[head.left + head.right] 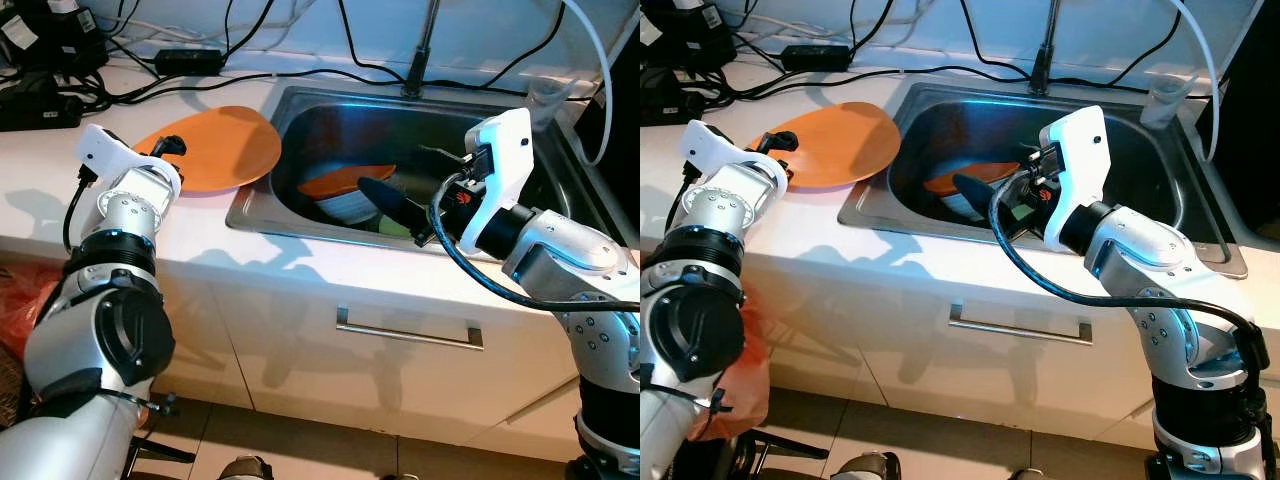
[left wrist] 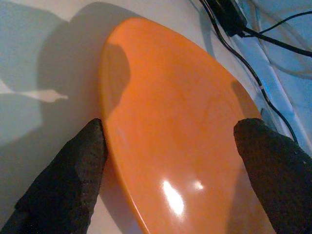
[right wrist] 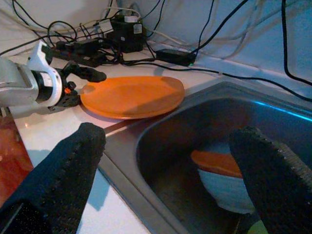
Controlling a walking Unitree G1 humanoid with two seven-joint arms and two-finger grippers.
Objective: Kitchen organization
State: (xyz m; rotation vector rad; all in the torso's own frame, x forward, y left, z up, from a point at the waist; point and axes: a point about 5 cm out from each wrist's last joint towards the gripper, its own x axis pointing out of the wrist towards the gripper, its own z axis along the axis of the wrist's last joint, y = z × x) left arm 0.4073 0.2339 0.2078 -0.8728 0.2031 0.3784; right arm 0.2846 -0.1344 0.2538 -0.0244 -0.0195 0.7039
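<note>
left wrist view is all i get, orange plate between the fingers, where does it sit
Observer: The orange plate lies on the white counter, its edge overhanging the sink.
Operator: anything in the sink
Observer: A white bowl with an orange dish on top.
Operator: where's the right arm
Observer: The right gripper hangs over the sink, fingers open, holding nothing.
</note>
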